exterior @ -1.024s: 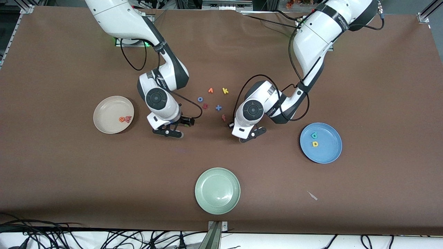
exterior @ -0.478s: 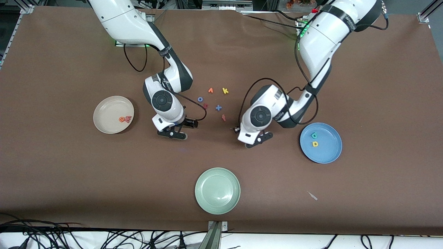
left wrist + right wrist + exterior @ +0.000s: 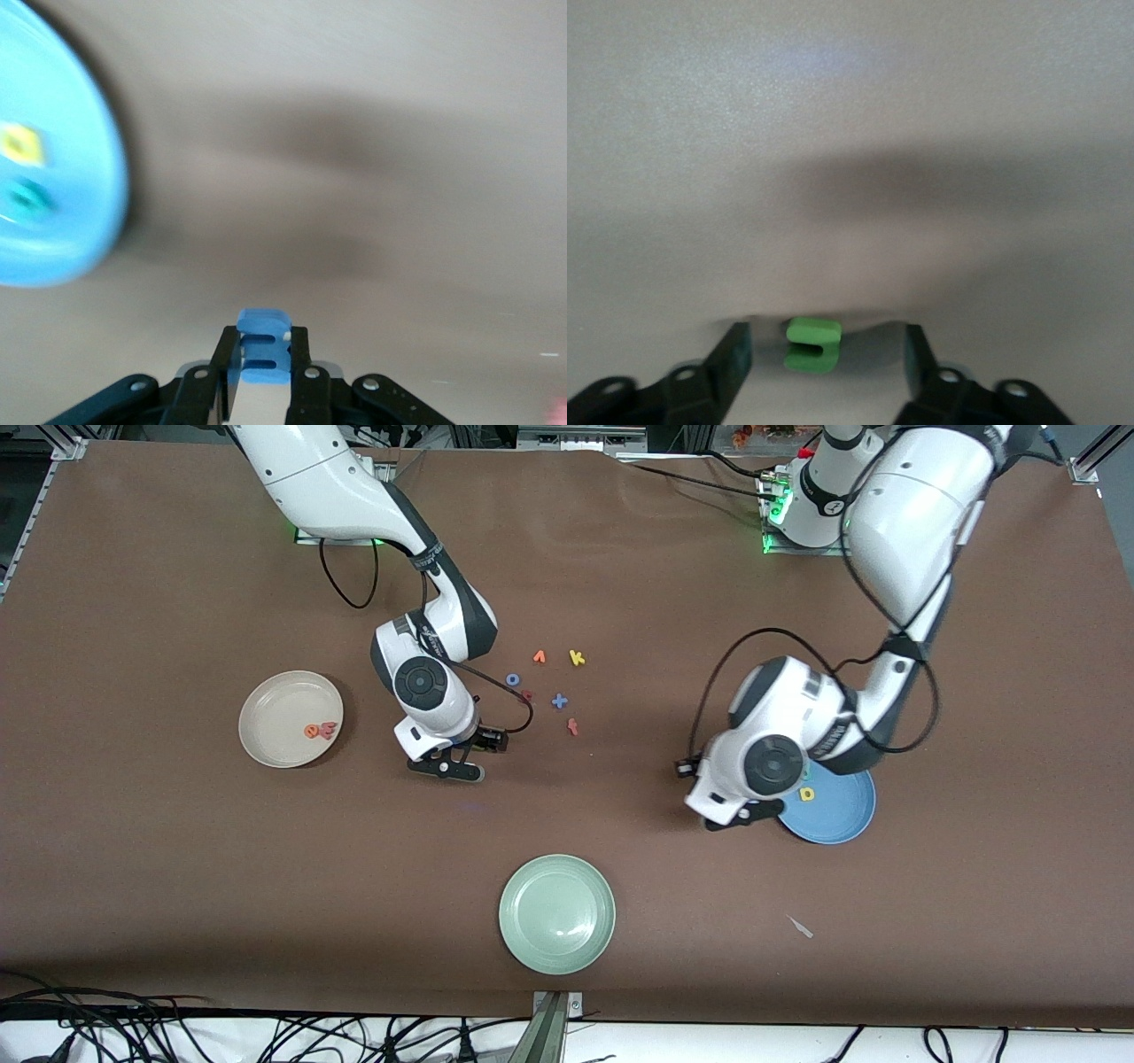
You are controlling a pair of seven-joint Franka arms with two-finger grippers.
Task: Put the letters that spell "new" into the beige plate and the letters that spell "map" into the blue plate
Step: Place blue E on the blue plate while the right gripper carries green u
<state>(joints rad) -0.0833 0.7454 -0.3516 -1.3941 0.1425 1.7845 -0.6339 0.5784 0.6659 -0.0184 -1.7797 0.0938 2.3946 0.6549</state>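
Left end effector [image 3: 263, 382] clamped on blue "m" [image 3: 262, 343], over bare table just off blue plate [image 3: 842, 815] rim; "a" [image 3: 29, 197], "p" [image 3: 806, 794] inside. Early release drops it outside.

Right end effector [image 3: 826, 354] open astride green "n" [image 3: 813, 343], mid-table; off-centre squeeze may flip it. Beige plate [image 3: 275, 708]: "e" [image 3: 311, 731], "w" [image 3: 327, 729].

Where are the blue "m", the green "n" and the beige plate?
blue "m" [image 3: 262, 347]: left wrist view, its face between the jaws.
green "n" [image 3: 813, 343]: right wrist view, its middle.
beige plate [image 3: 271, 717]: front view, bare floor.

Blue m [image 3: 262, 346] is pinched in the left claw [image 3: 262, 390] next to the blue plate [image 3: 842, 815]; green n [image 3: 812, 343] sits flat on the desk between the right claw's [image 3: 826, 359] fingers.
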